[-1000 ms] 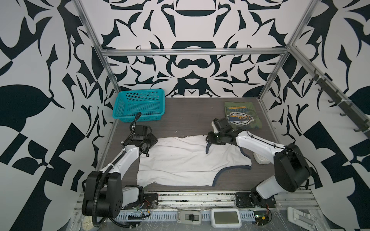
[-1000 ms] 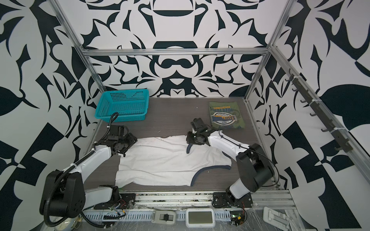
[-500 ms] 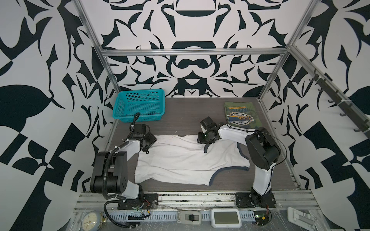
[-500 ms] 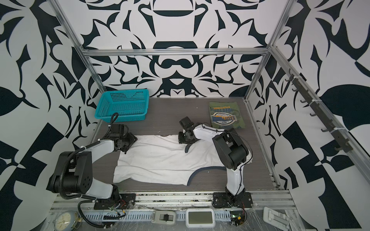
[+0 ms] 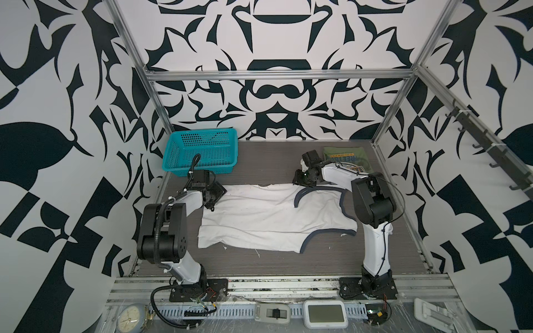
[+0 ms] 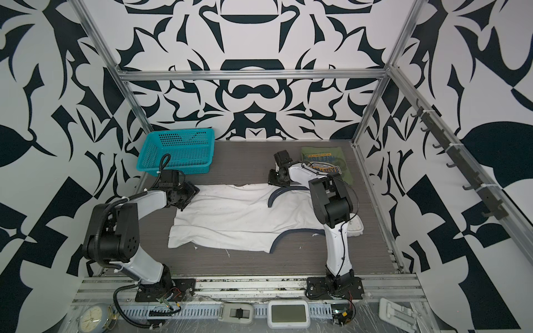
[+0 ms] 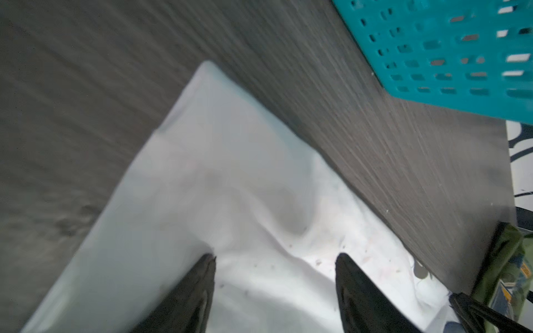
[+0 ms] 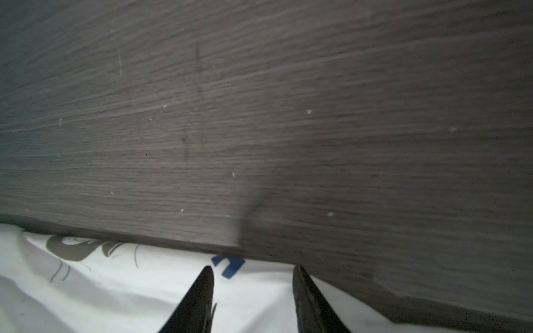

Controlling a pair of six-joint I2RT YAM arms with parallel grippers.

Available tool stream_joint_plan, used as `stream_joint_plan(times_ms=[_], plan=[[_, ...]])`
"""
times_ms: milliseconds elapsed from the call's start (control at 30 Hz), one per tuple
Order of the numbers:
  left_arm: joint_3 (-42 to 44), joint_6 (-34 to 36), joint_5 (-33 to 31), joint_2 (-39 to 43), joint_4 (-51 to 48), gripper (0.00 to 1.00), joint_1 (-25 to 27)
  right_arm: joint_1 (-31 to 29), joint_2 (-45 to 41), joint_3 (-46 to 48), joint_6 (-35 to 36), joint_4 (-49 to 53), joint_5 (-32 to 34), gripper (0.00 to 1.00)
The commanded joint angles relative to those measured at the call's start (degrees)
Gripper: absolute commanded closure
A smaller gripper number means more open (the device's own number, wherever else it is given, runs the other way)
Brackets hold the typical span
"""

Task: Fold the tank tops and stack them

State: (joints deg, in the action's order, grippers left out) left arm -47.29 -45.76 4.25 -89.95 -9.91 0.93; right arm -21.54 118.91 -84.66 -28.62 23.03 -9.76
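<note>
The white tank top [image 5: 268, 219] [image 6: 242, 219] with navy trim lies spread flat and wrinkled across the middle of the table. My left gripper [image 5: 215, 199] [image 7: 277, 256] is over its far left corner, jaws open, with white cloth [image 7: 230, 187] lying flat under the fingers. My right gripper [image 5: 300, 180] [image 8: 253, 267] is open over the far edge of the white cloth [image 8: 115, 288], near a navy-trimmed opening. The olive green tank top [image 5: 346, 157] [image 6: 326, 161] lies folded at the back right, badge print up, partly behind the right arm.
A teal mesh basket [image 5: 202, 150] [image 7: 447, 52] stands at the back left, just behind the left gripper. Both arms' raised elbows stand at the table's sides. A white pad [image 6: 356, 227] lies by the right arm. Metal frame posts edge the dark wood table [image 5: 288, 268].
Both arms have folded up with elbows raised. The right gripper moved toward the back. The white top's far edge now lies farther back.
</note>
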Motion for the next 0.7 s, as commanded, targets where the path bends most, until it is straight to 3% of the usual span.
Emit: stream_joint_plan(times_ms=[0, 167, 333, 433, 667], plan=[[2.0, 1.0, -6.4, 11.0, -12.1, 0.3, -0.4, -1.8, -10.1, 3.1, 2.4, 6.7, 3.5, 0.47], [9.6, -4.0, -12.7, 29.0, -24.2, 0.34, -0.3, -8.3, -27.2, 19.0, -0.7, 5.6, 4.9, 0.45], [14.0, -8.5, -16.9, 39.0, -33.1, 0.36, -0.3, -16.6, -39.6, 32.0, -7.1, 5.5, 6.7, 0.45], [16.0, -10.2, -19.9, 40.4, -34.1, 0.37, -0.2, -21.0, -43.9, 37.4, -11.8, 5.5, 7.1, 0.46], [16.0, -9.1, -18.3, 33.4, -33.3, 0.4, -0.4, -28.1, -50.9, 47.0, -22.7, 3.6, 7.8, 0.46]])
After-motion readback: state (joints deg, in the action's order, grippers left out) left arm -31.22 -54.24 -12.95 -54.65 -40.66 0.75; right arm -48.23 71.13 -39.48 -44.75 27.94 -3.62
